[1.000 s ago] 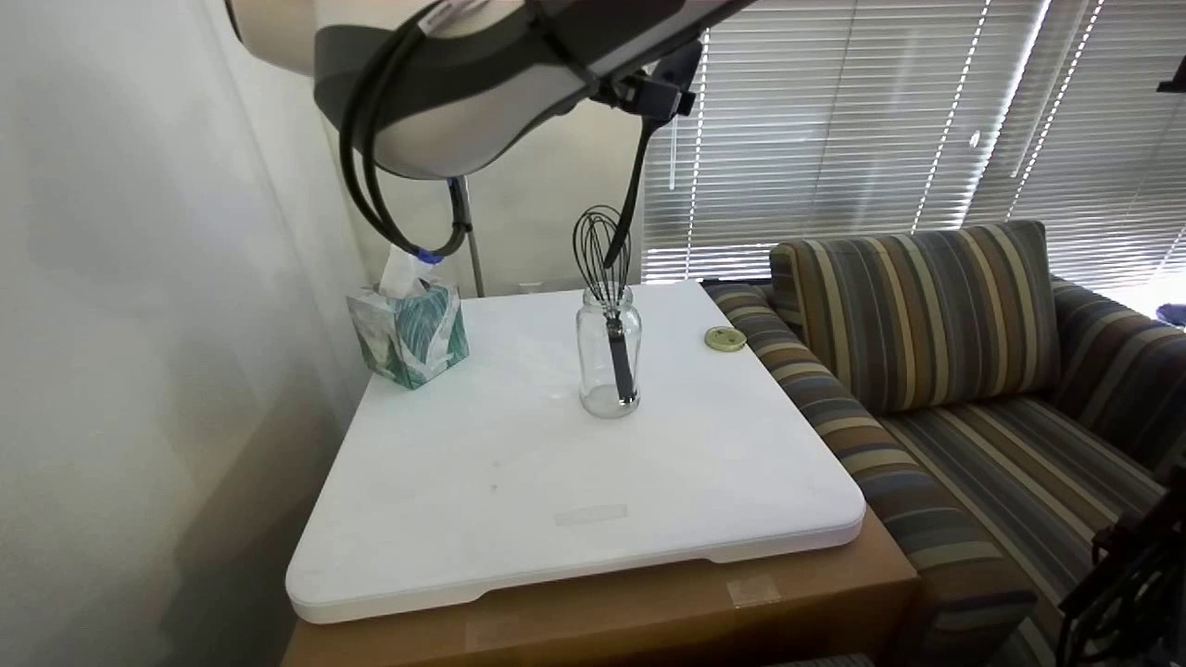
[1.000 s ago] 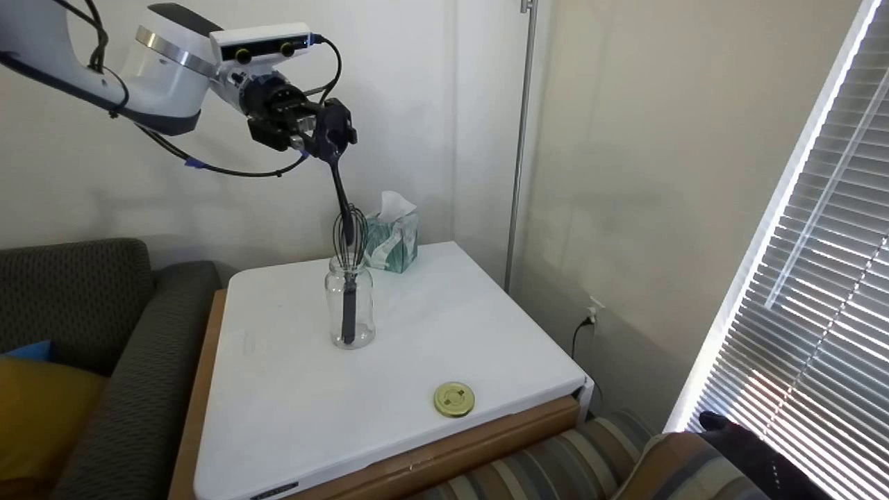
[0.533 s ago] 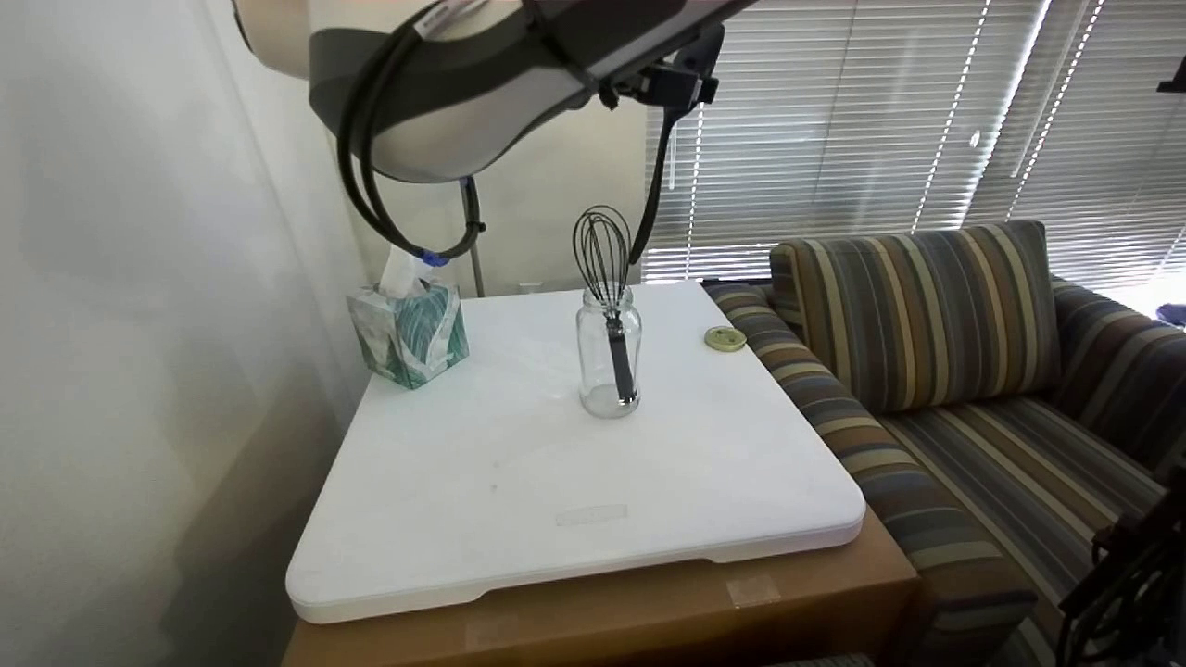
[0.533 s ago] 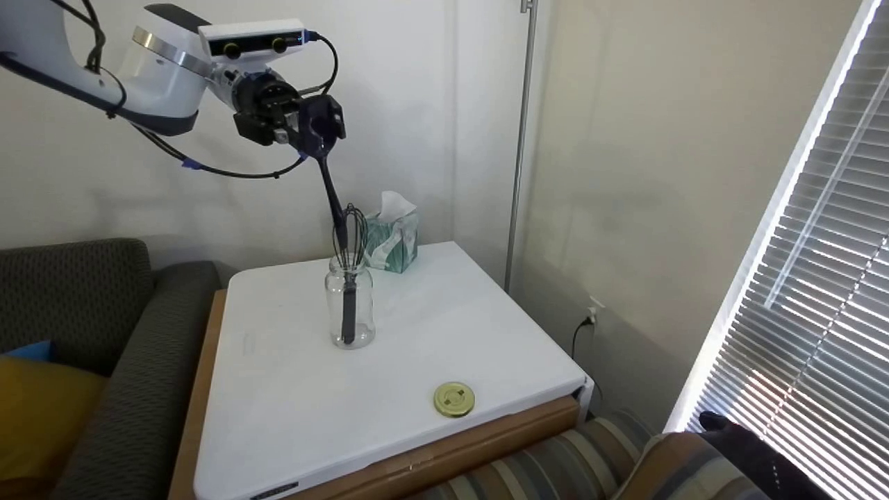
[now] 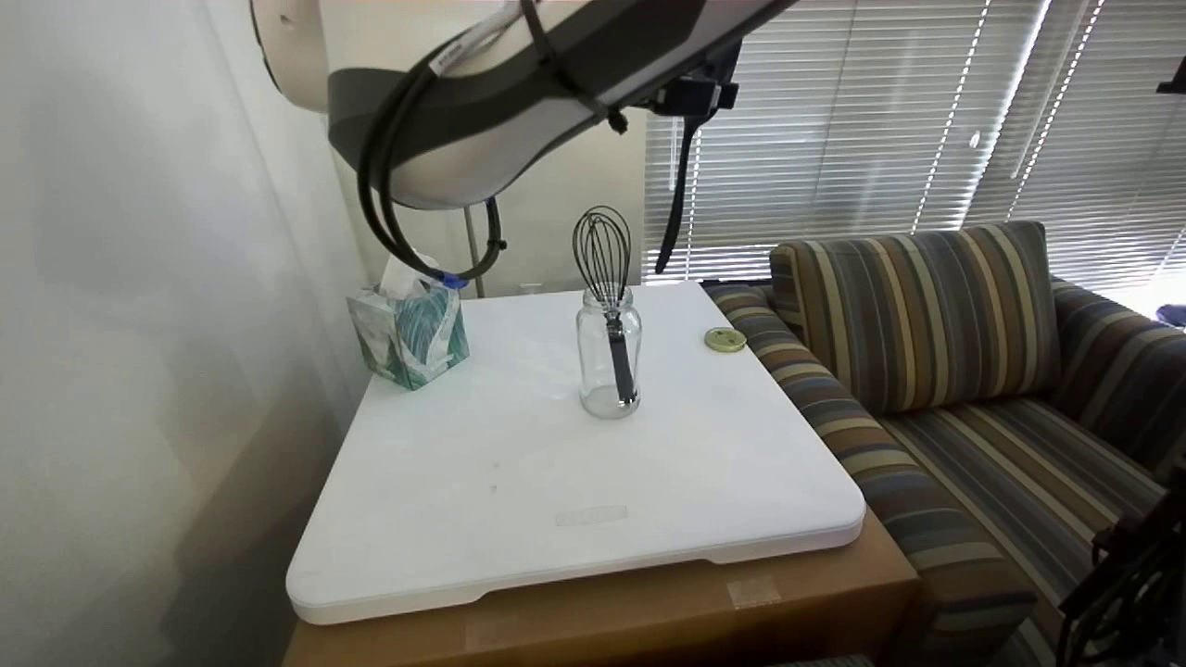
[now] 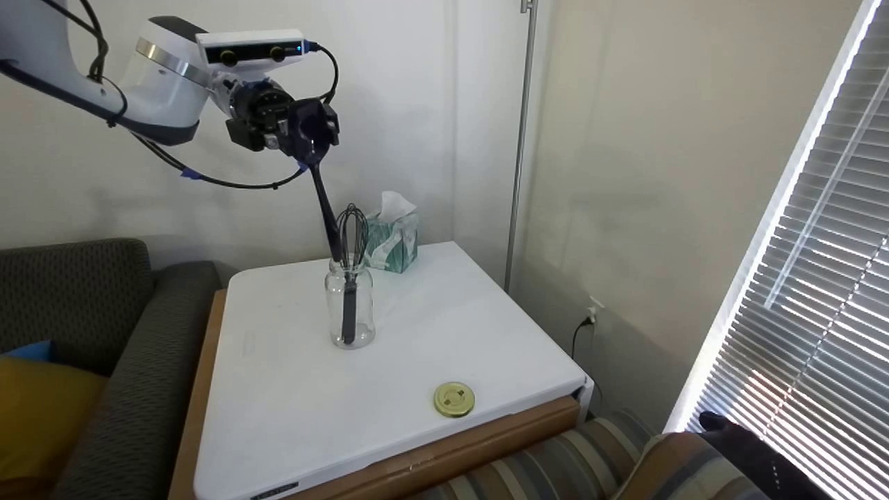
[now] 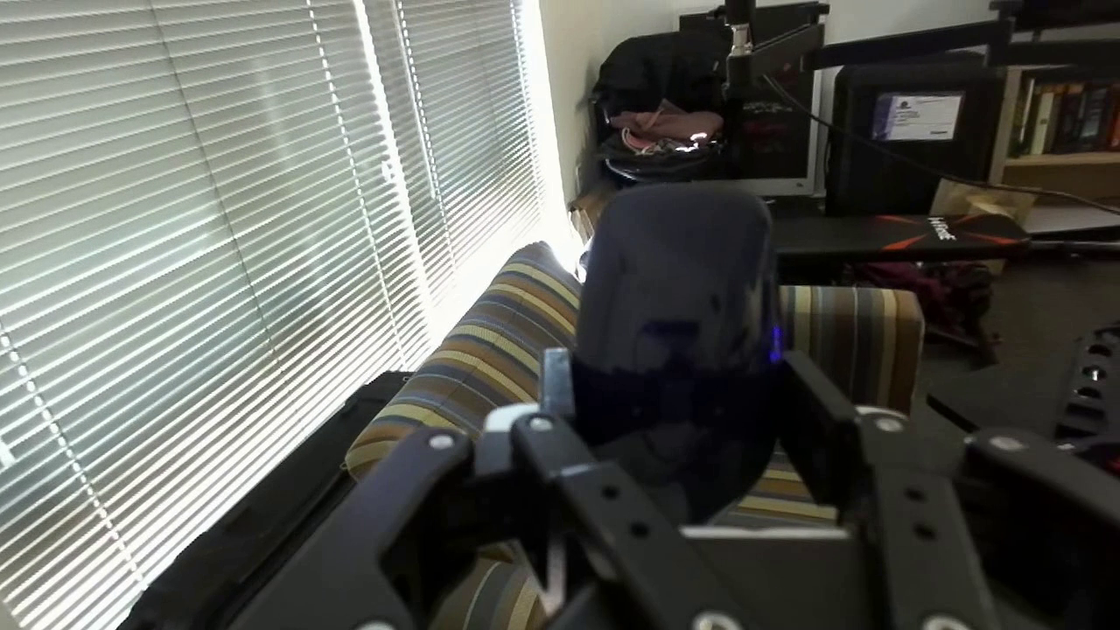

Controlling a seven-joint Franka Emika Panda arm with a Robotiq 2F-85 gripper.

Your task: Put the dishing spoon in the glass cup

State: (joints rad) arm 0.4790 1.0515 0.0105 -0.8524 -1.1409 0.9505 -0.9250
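The black spoon (image 7: pixel 674 280) is held by the claw (image 7: pixel 678 385). In the middle of the wrist view, its bowl is pinched between the two fingers (image 7: pixel 557 381). Its long handle (image 6: pixel 325 208) is pointed down and tilted a little. Left of the middle in an exterior view, the bottom of this handle is seen right by the rim of the glass (image 6: pixel 337 305). In an exterior view, its tip (image 5: pixel 662 262) is seen in the upper middle, with a gap between it and the glass, so the spoon is held in the air, outside the glass. The glass is set on the white table (image 5: pixel 510 547). A whisk (image 5: pixel 600 255) is stood in it, wires up. In an exterior view, a green tissue box (image 5: pixel 412 338) is seen at the left, and a gold lid (image 5: pixel 725 339) and a striped couch (image 5: pixel 982 449) at the right.
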